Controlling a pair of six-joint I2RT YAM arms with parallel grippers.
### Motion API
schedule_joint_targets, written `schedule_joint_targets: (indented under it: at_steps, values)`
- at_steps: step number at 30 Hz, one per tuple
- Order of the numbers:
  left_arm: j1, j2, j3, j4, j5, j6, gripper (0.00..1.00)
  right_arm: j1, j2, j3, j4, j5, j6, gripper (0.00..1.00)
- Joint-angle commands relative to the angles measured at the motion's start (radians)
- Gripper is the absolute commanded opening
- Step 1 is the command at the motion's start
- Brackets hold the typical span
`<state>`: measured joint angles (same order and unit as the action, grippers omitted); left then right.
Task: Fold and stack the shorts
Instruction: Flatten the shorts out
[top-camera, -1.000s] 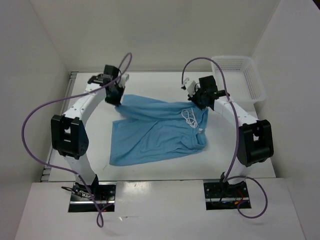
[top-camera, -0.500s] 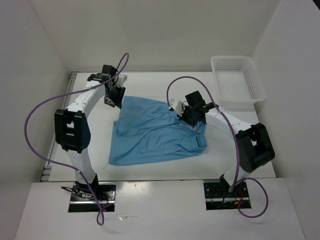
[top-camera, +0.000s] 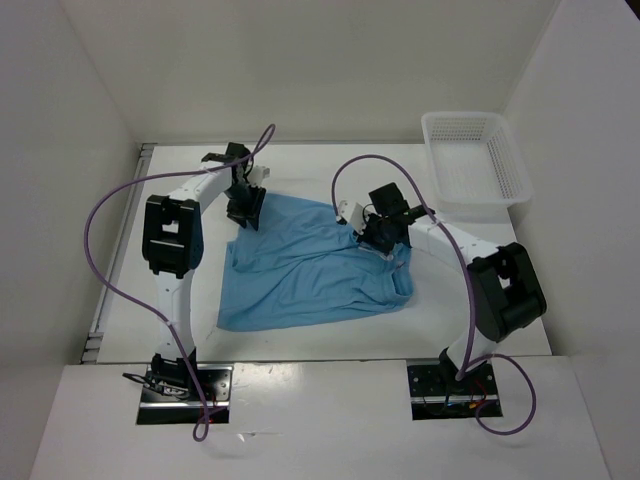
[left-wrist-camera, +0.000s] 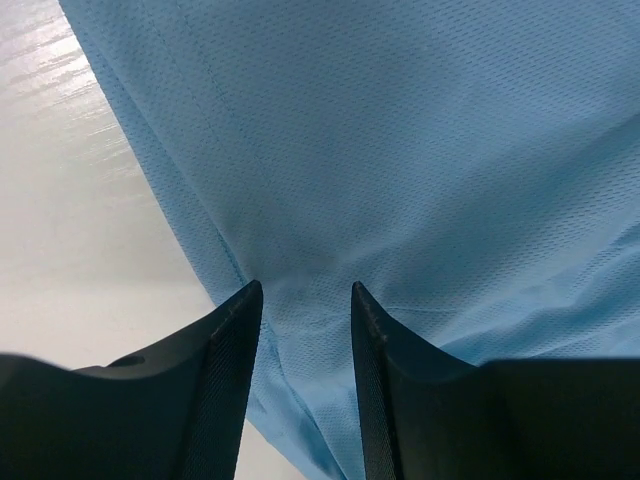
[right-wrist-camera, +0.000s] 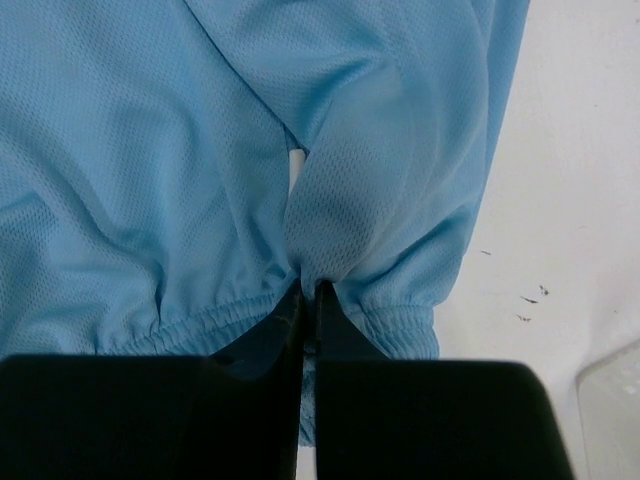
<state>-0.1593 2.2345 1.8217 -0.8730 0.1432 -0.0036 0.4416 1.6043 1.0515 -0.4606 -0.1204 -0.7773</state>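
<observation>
The light sky-blue shorts (top-camera: 300, 270) lie folded and rumpled on the white table. My left gripper (top-camera: 245, 212) is open at their far left corner. In the left wrist view its black fingers (left-wrist-camera: 232, 340) stand apart just over the fabric (left-wrist-camera: 400, 150), holding nothing. My right gripper (top-camera: 378, 240) is over the right part of the shorts. In the right wrist view it (right-wrist-camera: 308, 290) is shut on a pinch of fabric just above the gathered waistband (right-wrist-camera: 200, 325).
A white plastic mesh basket (top-camera: 475, 160) stands at the back right corner. White walls close in the table on the left, back and right. Purple cables loop above both arms. Bare table (right-wrist-camera: 580, 200) shows right of the shorts.
My right gripper carried the waistband from the back right in toward the middle and down. My left gripper lowered the far left corner onto the table, let go and shifted slightly right.
</observation>
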Motion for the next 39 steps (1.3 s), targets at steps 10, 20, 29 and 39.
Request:
schedule_joint_targets:
  at_steps: [10,20,29,39]
  values:
    - [0.014,-0.035,-0.038,-0.115,0.058,0.004,0.48,-0.001,0.049,0.036,-0.001,-0.001,-0.037,0.00]
    - [0.024,-0.056,-0.038,-0.115,0.013,0.004,0.48,-0.001,0.059,0.036,-0.001,-0.010,-0.046,0.00]
    - [0.024,-0.038,-0.001,-0.156,0.028,0.004,0.46,-0.001,0.049,0.027,-0.010,-0.010,-0.056,0.00]
    - [0.015,0.004,0.044,-0.178,0.050,0.004,0.12,-0.001,0.068,0.045,-0.010,-0.010,-0.065,0.00]
